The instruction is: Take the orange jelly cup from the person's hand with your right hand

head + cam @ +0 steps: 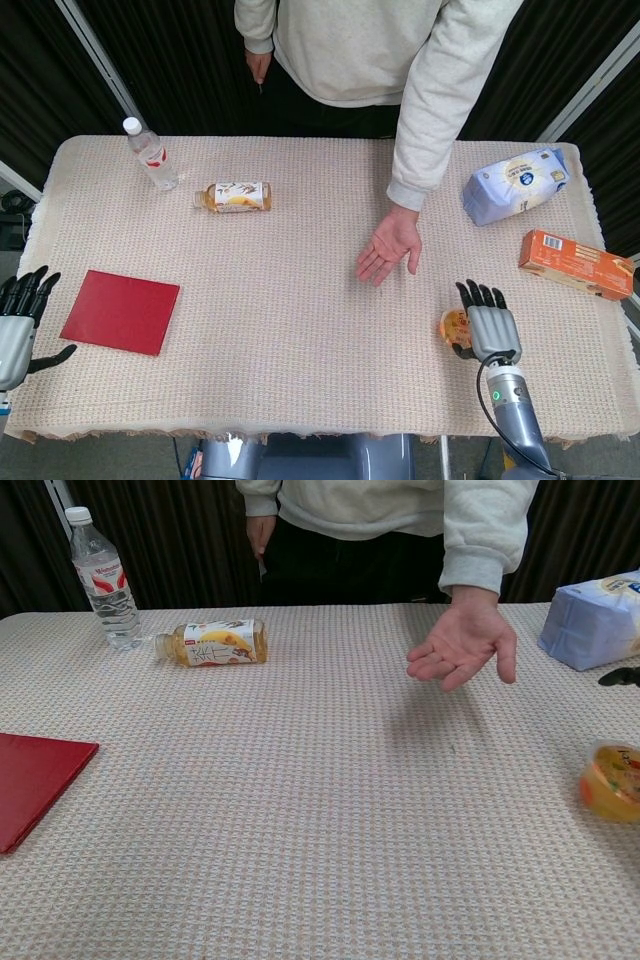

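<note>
The orange jelly cup stands on the table cloth at the near right, upright. My right hand is right beside it with its fingers stretched out straight. In the chest view only a dark fingertip shows above the cup, and nothing wraps the cup. The person's hand hovers palm-up and empty over the table's middle right. My left hand stays at the left table edge, fingers spread, holding nothing.
A water bottle stands at the far left, with a tea bottle lying beside it. A red book lies near left. A blue bag and an orange box occupy the right.
</note>
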Controlling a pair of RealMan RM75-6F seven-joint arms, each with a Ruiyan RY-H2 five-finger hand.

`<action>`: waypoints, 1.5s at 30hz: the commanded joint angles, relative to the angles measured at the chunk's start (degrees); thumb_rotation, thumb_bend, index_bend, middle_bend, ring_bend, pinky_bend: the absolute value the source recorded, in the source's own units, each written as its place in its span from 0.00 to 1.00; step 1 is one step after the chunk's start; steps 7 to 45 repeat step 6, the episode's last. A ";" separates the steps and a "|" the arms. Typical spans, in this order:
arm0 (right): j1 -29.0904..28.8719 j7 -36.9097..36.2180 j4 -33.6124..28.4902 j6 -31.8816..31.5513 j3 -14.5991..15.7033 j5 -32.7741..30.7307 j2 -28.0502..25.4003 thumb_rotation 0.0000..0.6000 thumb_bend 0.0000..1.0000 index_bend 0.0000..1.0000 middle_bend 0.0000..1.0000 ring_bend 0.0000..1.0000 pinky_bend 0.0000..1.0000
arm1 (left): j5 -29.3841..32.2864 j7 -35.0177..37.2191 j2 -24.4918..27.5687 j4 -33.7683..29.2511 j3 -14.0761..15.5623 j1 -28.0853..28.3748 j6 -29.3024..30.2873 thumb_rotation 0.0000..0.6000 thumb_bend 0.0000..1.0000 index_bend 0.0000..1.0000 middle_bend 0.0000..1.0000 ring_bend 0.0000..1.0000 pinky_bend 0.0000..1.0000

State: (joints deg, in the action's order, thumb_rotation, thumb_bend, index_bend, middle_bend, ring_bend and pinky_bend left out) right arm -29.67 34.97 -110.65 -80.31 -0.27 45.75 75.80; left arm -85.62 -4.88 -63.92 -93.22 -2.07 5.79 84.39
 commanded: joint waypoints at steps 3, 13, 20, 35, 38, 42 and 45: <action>5.08 -5.07 -1.68 -6.22 3.13 12.60 -5.53 1.00 0.14 0.04 0.00 0.00 0.00 | -0.05 0.21 -0.02 0.18 0.02 -0.04 0.07 1.00 0.11 0.00 0.00 0.00 0.00; 8.50 -8.31 0.66 -10.47 5.93 21.20 -7.97 1.00 0.14 0.04 0.00 0.00 0.00 | -0.20 0.24 0.03 0.22 0.08 -0.08 0.16 1.00 0.11 0.00 0.00 0.00 0.00; 8.50 -8.31 0.66 -10.47 5.93 21.20 -7.97 1.00 0.14 0.04 0.00 0.00 0.00 | -0.20 0.24 0.03 0.22 0.08 -0.08 0.16 1.00 0.11 0.00 0.00 0.00 0.00; 8.50 -8.31 0.66 -10.47 5.93 21.20 -7.97 1.00 0.14 0.04 0.00 0.00 0.00 | -0.20 0.24 0.03 0.22 0.08 -0.08 0.16 1.00 0.11 0.00 0.00 0.00 0.00; 8.50 -8.31 0.66 -10.47 5.93 21.20 -7.97 1.00 0.14 0.04 0.00 0.00 0.00 | -0.20 0.24 0.03 0.22 0.08 -0.08 0.16 1.00 0.11 0.00 0.00 0.00 0.00; 8.50 -8.31 0.66 -10.47 5.93 21.20 -7.97 1.00 0.14 0.04 0.00 0.00 0.00 | -0.20 0.24 0.03 0.22 0.08 -0.08 0.16 1.00 0.11 0.00 0.00 0.00 0.00; 8.50 -8.31 0.66 -10.47 5.93 21.20 -7.97 1.00 0.14 0.04 0.00 0.00 0.00 | -0.20 0.24 0.03 0.22 0.08 -0.08 0.16 1.00 0.11 0.00 0.00 0.00 0.00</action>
